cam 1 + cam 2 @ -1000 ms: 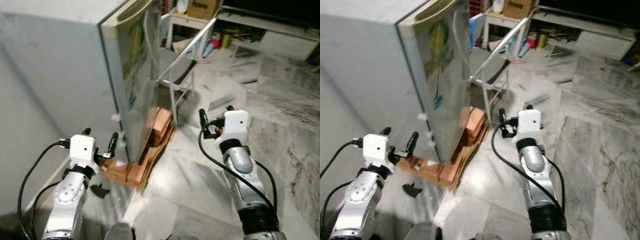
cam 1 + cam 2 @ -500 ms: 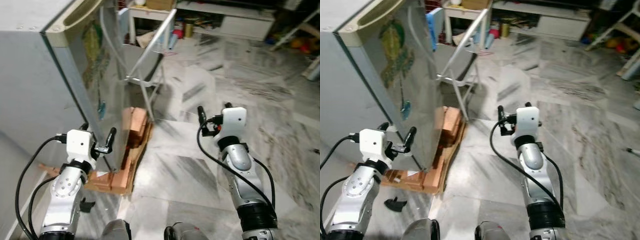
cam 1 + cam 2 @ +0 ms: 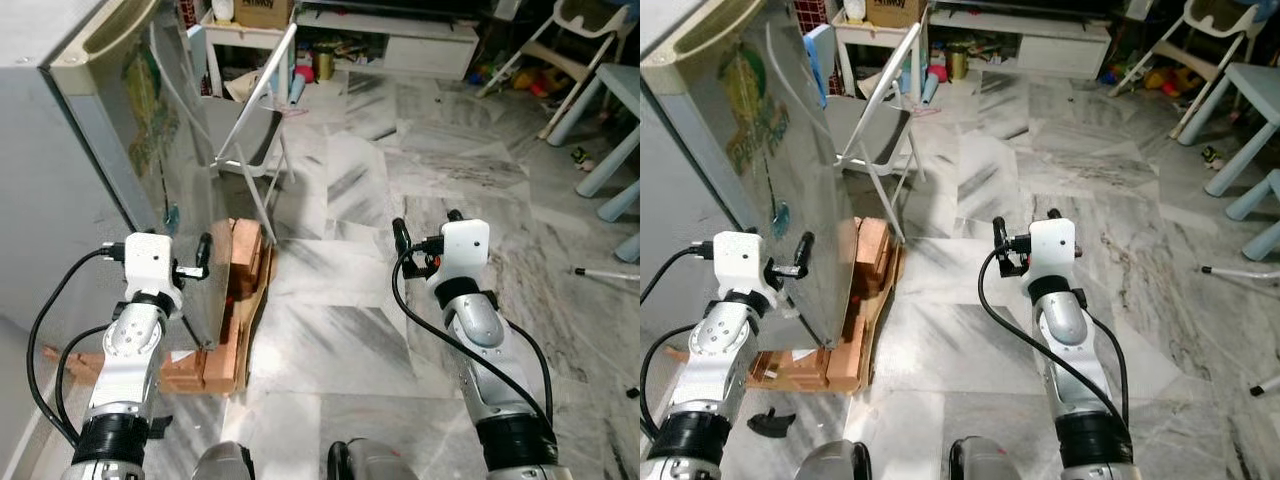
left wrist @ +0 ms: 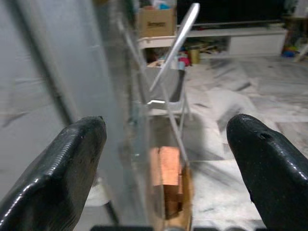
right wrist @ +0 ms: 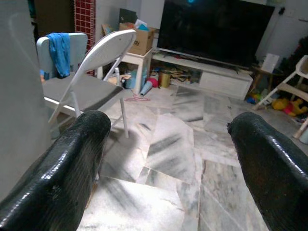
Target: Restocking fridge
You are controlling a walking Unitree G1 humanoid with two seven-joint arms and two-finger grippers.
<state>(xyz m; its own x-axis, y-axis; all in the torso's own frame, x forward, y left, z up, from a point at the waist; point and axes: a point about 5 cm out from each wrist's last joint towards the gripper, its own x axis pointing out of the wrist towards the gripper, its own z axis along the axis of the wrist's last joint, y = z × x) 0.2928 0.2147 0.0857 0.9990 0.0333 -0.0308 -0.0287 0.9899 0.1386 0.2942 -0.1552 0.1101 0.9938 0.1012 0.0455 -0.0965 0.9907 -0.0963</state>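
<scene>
Standing by the fridge: head views first, then each wrist.

Left eye, fridge: the fridge rises at the robot's left, door shut, raised on bricks and cardboard.
Left eye, left end effector: the left end effector sits just beside the door's lower corner, fingers apart, holding nothing.
Left eye, handling: I judge the door stiff, heavy and smooth-faced, likely slippery; the moulded recess along its top edge looks the best place to pull.
Right eye, right end effector: the right end effector hangs over bare floor, well apart from the fridge, fingers apart and empty.
Right eye, floor: polished marble floor, shiny and probably slick underfoot.
Right eye, room: a folding chair stands near the door's swing; blue furniture is at far right.
Left wrist: both fingers spread, the door edge and the bricks between them.
Right wrist: fingers spread toward the chair, a television and a cardboard box.
</scene>
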